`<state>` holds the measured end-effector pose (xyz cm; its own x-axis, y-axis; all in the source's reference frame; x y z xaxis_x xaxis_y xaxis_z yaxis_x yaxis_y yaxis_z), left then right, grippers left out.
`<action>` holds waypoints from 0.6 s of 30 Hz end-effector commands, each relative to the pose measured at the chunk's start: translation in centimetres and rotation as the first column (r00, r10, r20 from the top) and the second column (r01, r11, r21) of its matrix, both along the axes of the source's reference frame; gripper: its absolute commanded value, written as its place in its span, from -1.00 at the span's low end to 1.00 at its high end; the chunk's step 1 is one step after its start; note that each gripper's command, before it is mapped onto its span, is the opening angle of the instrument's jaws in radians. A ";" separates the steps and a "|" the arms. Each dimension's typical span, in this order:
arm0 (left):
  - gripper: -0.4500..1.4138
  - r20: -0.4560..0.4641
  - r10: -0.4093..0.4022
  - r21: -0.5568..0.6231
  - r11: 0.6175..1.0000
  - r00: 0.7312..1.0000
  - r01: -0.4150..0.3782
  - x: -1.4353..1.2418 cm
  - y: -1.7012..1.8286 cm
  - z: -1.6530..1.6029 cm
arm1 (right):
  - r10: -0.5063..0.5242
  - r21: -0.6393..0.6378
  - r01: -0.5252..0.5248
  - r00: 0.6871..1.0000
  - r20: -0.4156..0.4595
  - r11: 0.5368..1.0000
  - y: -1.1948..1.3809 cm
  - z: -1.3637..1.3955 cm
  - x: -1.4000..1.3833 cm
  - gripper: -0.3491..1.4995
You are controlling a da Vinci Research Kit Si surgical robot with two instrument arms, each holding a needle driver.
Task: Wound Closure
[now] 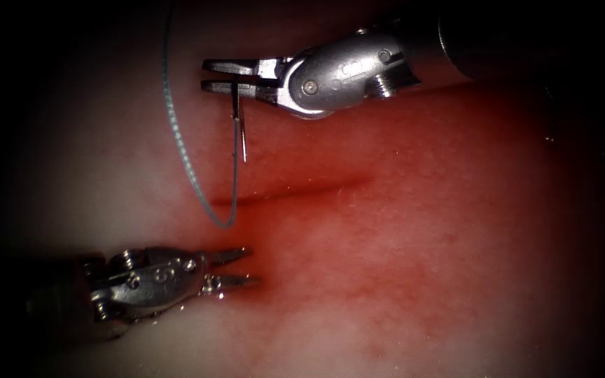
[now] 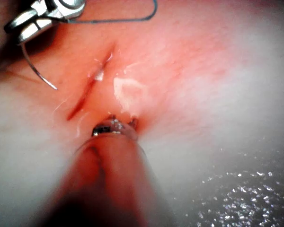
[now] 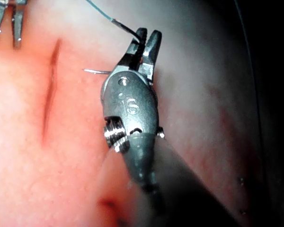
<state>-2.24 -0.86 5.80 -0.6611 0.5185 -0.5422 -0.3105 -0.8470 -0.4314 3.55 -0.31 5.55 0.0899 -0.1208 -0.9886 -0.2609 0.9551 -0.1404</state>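
Red-stained tissue (image 1: 400,266), right claw (image 1: 220,75) gripping needle (image 1: 239,129) aloft

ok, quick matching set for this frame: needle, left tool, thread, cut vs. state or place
1 needle
2 left tool
3 thread
4 cut

a jaws open, holds nothing
b unstitched slit in the tissue
c held near its thread end by the right tool, clear of the tissue
d trails in a loop over the tissue

1-c, 2-a, 3-d, 4-b
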 end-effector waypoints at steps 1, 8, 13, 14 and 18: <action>-0.19 0.001 0.000 0.000 1.000 1.000 0.000 -0.06 -0.02 0.05 | 0.000 0.000 0.000 1.000 -0.003 1.000 0.02 0.03 0.08 -1.00; -0.20 0.000 -0.001 0.000 1.000 1.000 0.001 -0.07 -0.03 0.05 | 0.004 -0.001 -0.004 1.000 -0.004 1.000 0.05 0.04 0.11 -1.00; -0.20 0.000 -0.001 0.000 1.000 1.000 0.001 -0.08 -0.03 0.04 | 0.004 -0.001 -0.004 1.000 -0.005 1.000 0.06 0.05 0.14 -1.00; -0.22 0.000 -0.001 0.000 1.000 1.000 0.001 -0.08 -0.04 0.04 | 0.004 -0.002 -0.004 1.000 -0.005 1.000 0.06 0.05 0.15 -1.00; -0.22 0.000 0.000 0.001 1.000 1.000 0.000 -0.08 -0.04 0.04 | 0.002 -0.010 -0.002 1.000 -0.005 1.000 0.06 0.07 0.15 -1.00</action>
<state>-2.26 -0.88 5.78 -0.6608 0.5196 -0.5417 -0.3119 -0.8465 -0.4315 3.61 -0.25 5.58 0.0889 -0.1316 -0.9873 -0.2649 0.9524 -0.1508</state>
